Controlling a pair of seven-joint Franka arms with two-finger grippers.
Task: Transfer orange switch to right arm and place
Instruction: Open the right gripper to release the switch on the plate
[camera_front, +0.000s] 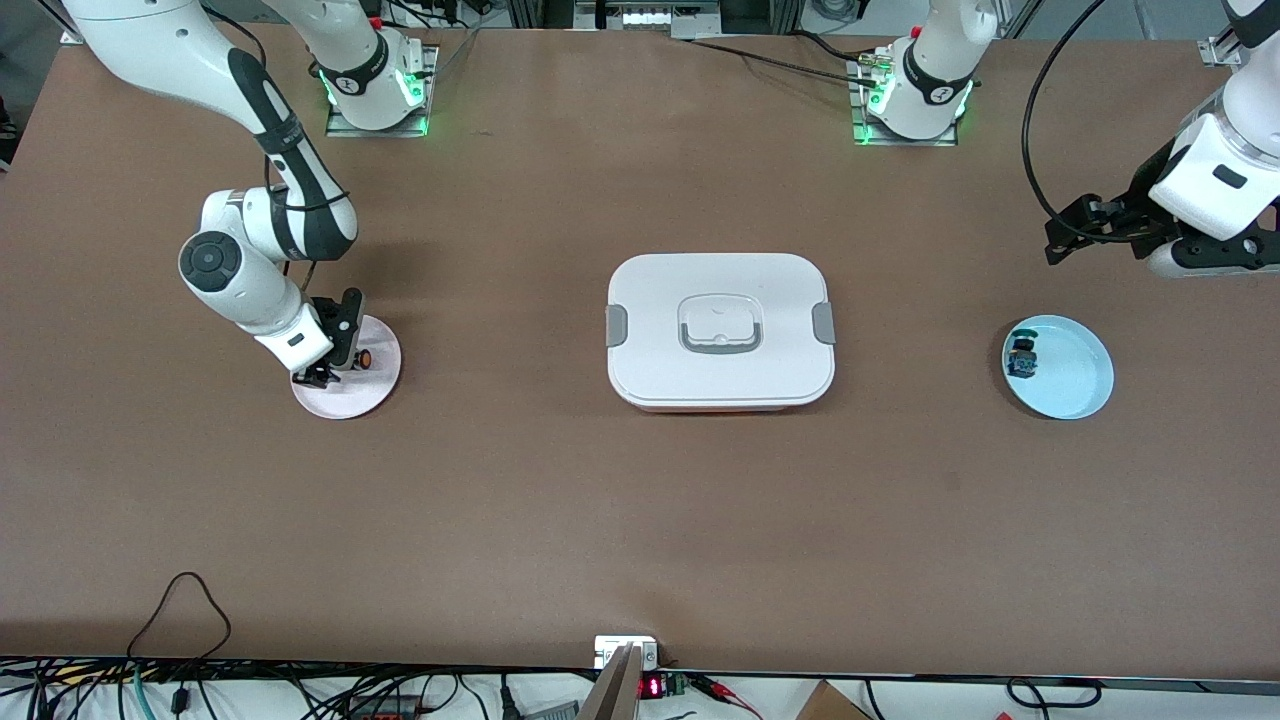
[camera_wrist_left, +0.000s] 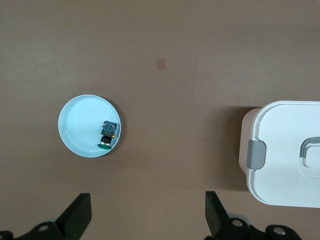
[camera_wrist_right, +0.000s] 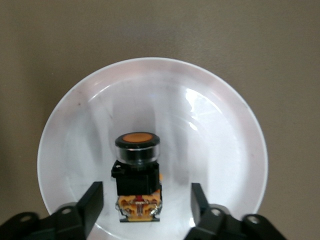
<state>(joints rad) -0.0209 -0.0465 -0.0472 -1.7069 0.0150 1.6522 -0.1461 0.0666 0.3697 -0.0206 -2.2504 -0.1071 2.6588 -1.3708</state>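
Two plates sit at the two ends of the table, with a closed white box between them. The orange switch lies on the pink plate. The right gripper is low over it, jaws spread on both sides, not touching. The left gripper waits with jaws spread wide, above the table near the blue plate, which holds a black-and-blue switch.

White lidded box mid-table, black-and-blue switch on blue plate
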